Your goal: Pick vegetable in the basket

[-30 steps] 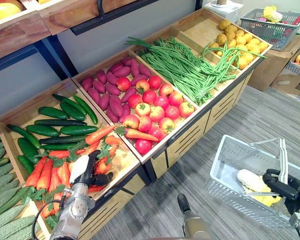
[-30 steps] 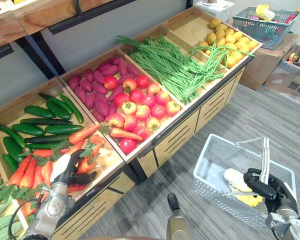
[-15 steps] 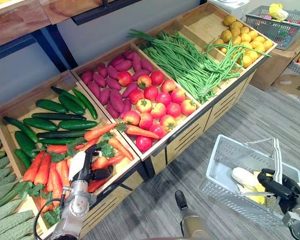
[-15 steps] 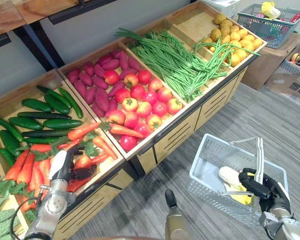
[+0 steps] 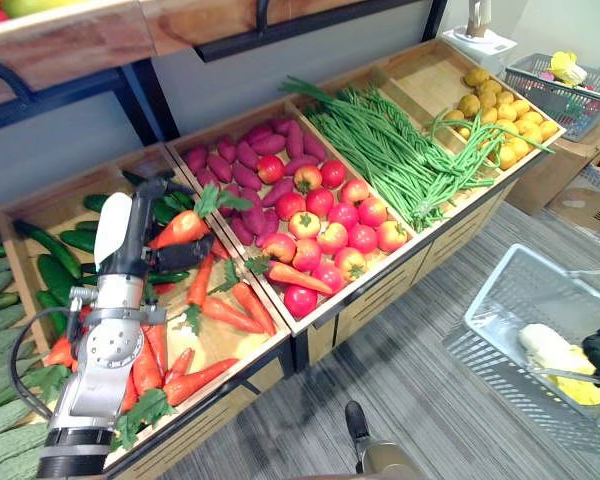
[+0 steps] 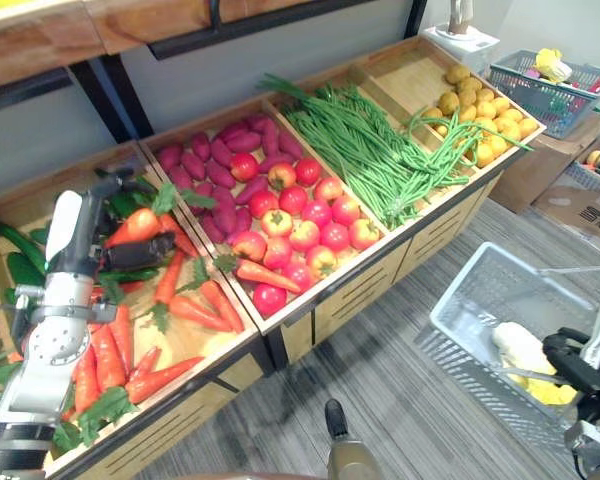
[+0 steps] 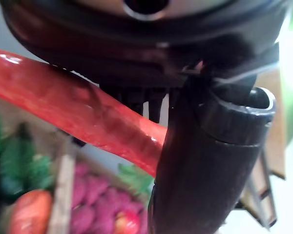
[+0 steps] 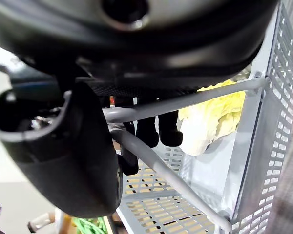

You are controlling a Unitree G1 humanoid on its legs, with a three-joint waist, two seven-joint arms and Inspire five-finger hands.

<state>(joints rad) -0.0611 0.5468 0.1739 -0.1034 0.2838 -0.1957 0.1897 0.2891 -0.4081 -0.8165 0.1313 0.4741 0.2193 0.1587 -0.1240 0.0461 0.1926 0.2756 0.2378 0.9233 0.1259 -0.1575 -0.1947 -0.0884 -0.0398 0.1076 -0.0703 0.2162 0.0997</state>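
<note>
- Holding 1 carrot (image 5: pixel 180 228), the left hand (image 5: pixel 140 245) has its fingers curled round the root, above the bin (image 5: pixel 220 345).
- The carrot's long axis runs crosswise, leafy end toward the robot's right.
- The basket (image 5: pixel 492 338) lies well apart to the right and lower, so the left hand must carry across.
- The right hand (image 6: pixel 578 363) is wrapped round the basket's handles (image 8: pixel 185 102); inside lies something pale and leafy, probably cabbage (image 5: pixel 545 345).

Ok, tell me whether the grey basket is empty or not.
Not empty. The basket holds pale yellow-white produce; the carrot is in the left hand, outside it.
</note>
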